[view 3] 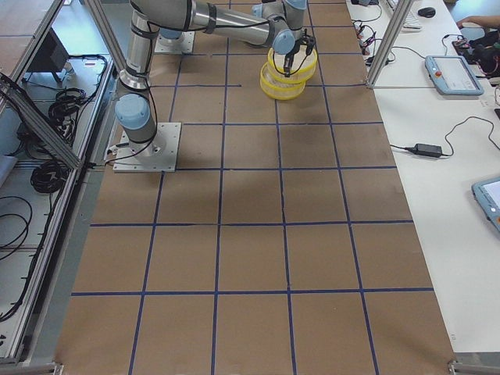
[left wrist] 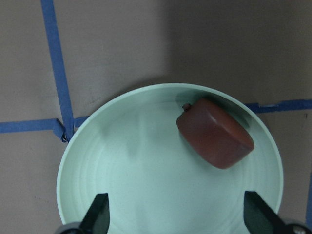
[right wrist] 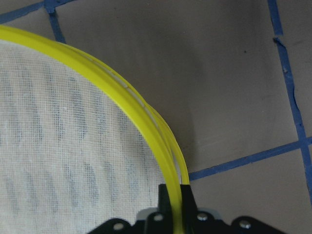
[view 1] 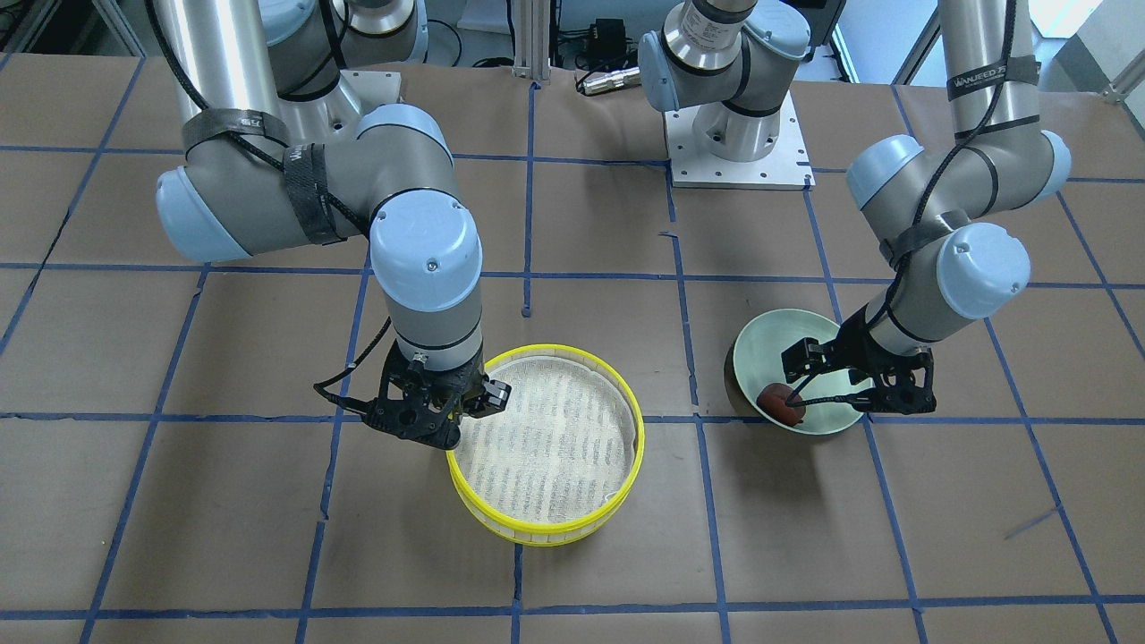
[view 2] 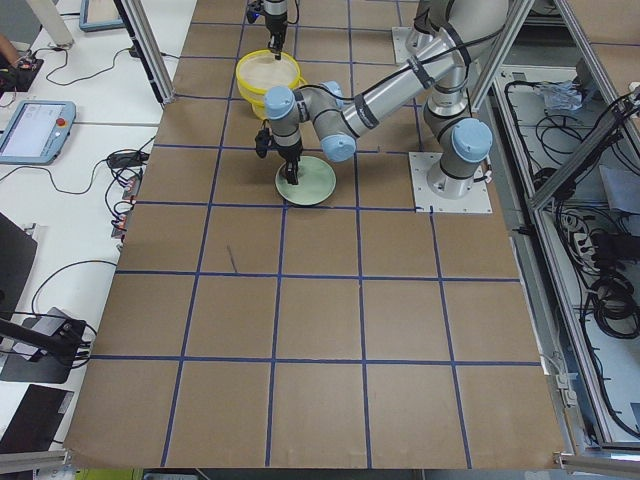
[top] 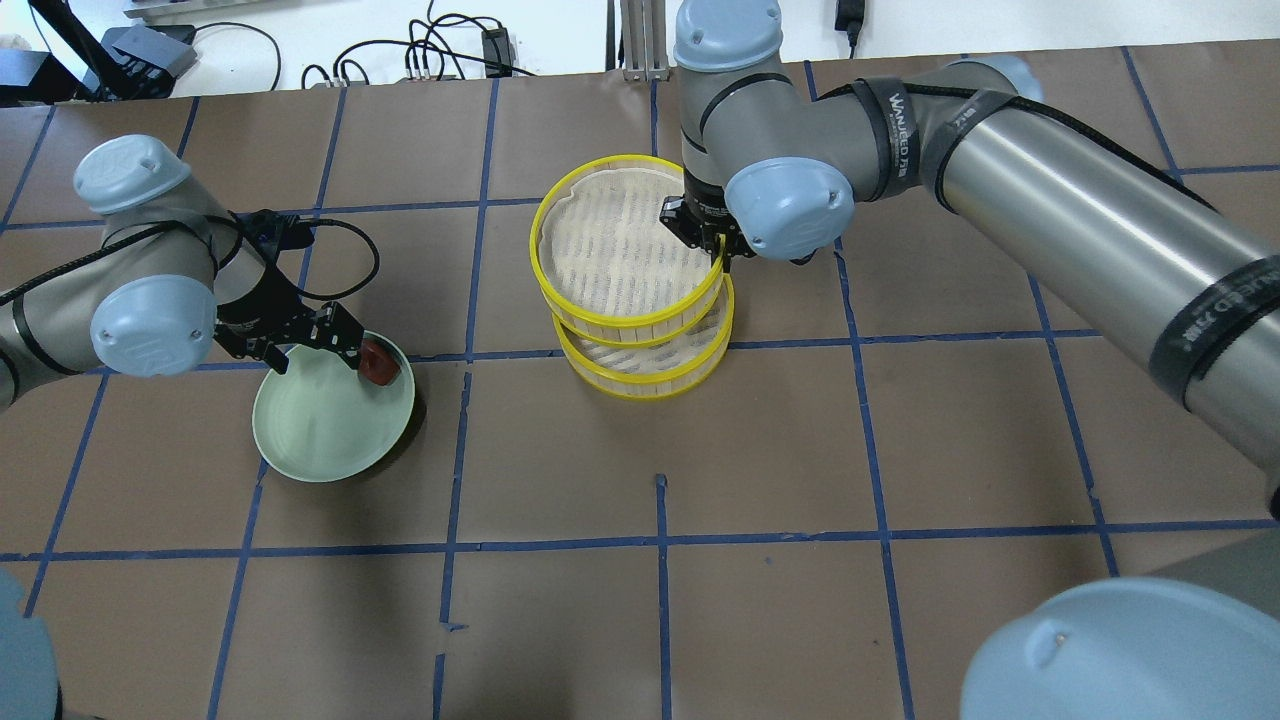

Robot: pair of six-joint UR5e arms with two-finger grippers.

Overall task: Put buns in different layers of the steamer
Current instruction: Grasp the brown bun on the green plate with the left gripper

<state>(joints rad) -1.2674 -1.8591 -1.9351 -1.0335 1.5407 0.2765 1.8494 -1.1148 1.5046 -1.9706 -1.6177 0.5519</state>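
My right gripper (top: pixel 722 255) is shut on the yellow rim of the upper steamer layer (top: pixel 537 245) and holds it raised and offset over the lower layer (top: pixel 650 395). The right wrist view shows the fingers (right wrist: pixel 174 200) pinching that rim (right wrist: pixel 122 92). The upper layer's cloth floor (view 1: pixel 546 438) is bare. The dark reddish-brown bun (top: pixel 377 362) lies at the edge of the pale green plate (top: pixel 320 430). My left gripper (top: pixel 310 345) hovers open over the plate, with the bun (left wrist: pixel 214 132) ahead of its fingertips. The white bun is hidden.
The brown paper table carries a grid of blue tape lines (top: pixel 660 540). The arms' base plate (view 1: pixel 738 148) sits at the robot's side of the table. Cables and a power adapter (top: pixel 490 45) lie beyond the table's far edge.
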